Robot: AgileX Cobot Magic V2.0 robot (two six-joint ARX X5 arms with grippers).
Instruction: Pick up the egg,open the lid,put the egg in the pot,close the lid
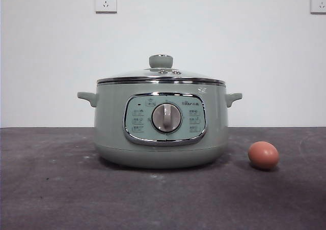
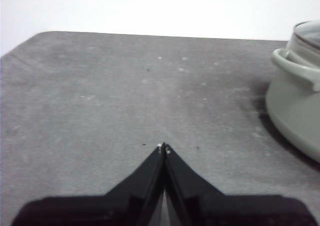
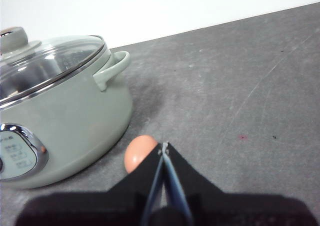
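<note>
- While the lid sits shut on the pot, the egg lies on the surface just beside it.
- Right hand, pinched closed and empty, is held still well back from the egg, not yet lining up a grasp.
- Left hand, closed and empty, waits well apart.

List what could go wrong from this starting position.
1. The egg lies loose on the table beside the pot; a nudge from the shut right gripper could roll it away.
2. The lid is on the pot, so it must be lifted by its small knob, which could slip.
3. The left gripper, also shut, must open before gripping.
</note>
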